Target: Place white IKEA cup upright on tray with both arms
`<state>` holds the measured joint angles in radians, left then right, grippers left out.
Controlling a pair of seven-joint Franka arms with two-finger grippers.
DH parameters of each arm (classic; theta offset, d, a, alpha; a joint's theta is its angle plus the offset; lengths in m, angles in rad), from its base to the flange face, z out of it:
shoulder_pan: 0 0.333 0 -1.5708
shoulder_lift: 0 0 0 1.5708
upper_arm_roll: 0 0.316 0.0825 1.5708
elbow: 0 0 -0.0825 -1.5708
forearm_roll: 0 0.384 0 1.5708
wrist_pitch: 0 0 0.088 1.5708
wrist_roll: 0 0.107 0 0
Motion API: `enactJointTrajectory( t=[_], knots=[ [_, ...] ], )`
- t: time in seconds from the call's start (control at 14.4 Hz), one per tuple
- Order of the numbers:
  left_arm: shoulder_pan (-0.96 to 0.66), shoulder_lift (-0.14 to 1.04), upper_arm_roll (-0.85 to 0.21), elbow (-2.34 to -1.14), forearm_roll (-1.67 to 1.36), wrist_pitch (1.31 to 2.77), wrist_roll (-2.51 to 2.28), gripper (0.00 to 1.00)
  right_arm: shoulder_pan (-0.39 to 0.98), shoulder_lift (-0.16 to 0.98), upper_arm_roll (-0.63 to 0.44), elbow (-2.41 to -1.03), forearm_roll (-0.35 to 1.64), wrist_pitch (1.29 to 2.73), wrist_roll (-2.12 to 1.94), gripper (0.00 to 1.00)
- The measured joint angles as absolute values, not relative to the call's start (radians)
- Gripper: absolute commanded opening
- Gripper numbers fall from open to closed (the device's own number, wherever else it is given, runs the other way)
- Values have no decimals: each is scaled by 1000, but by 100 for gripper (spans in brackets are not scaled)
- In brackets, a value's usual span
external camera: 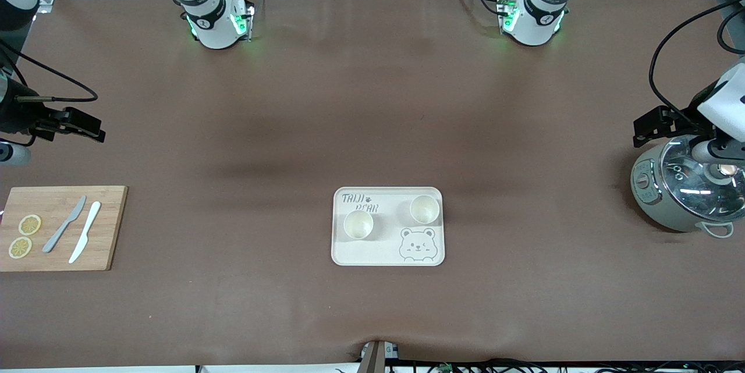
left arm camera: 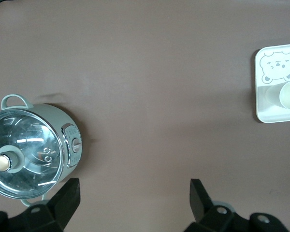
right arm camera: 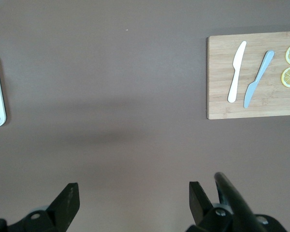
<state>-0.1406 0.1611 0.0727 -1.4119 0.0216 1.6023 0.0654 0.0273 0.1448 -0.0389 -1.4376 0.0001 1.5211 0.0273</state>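
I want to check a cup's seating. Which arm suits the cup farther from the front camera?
Probably left: that cup sits at the tray's end toward the left arm. Left pincer, open, hangs beside the pot; right pincer, open, hangs near the cutting board.

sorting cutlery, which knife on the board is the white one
The white knife lies nearer the tray's end of the cutting board; the grey knife sits between it and the lemon slices.

Two white cups (external camera: 358, 224) (external camera: 424, 209) stand upright, apart, on the cream bear-printed tray (external camera: 387, 257) mid-table.
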Motion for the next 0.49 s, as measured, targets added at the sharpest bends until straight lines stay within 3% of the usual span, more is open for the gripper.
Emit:
enactJointTrajectory(
  t=[0.49],
  knots=[
    [-146,161,72,-1412,22,1605,65,100,28,145,-38,-1438,0,1521,27,100]
  ],
)
